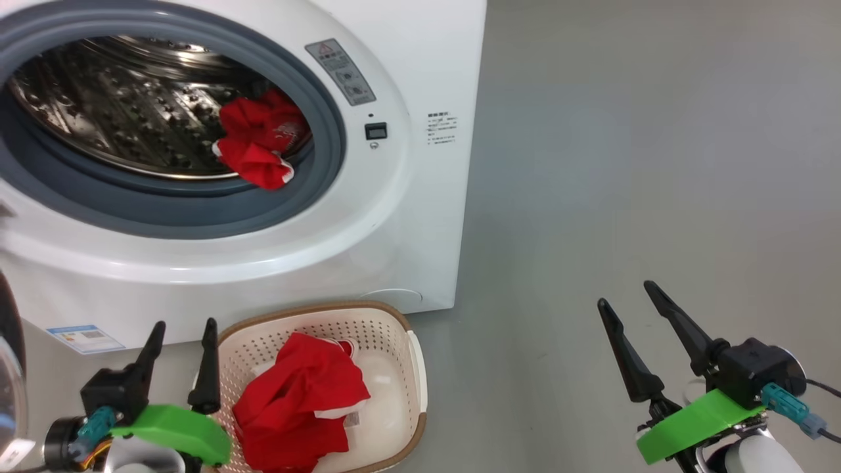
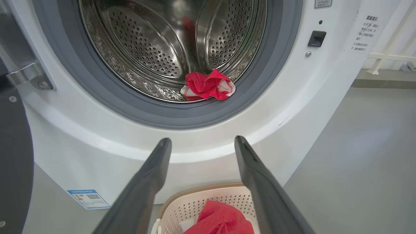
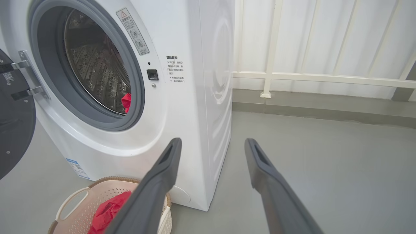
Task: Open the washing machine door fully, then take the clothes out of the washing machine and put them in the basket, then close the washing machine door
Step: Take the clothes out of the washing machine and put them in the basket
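Clothes left: a red garment [image 1: 259,141] is lodged at 4 o'clock on the drum [image 1: 118,98] rim.
Handling: judged soft, light and limp; best pinched at its bunched fold.
Grippers: the left gripper [image 1: 185,323] and right gripper [image 1: 625,293] are spread wide, with nothing held.
Basket: a second red garment [image 1: 299,401] is laid in the basket [image 1: 368,325].

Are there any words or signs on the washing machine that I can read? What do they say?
Grey warning sticker beside the drum opening: red triangle sign; words too small to read.
Black print on the washing machine front: heading looks like "温馨提示"; lines below too small.
Blue label at its bottom corner: square code; words too small.
Small sticker on the washing machine door: too small.
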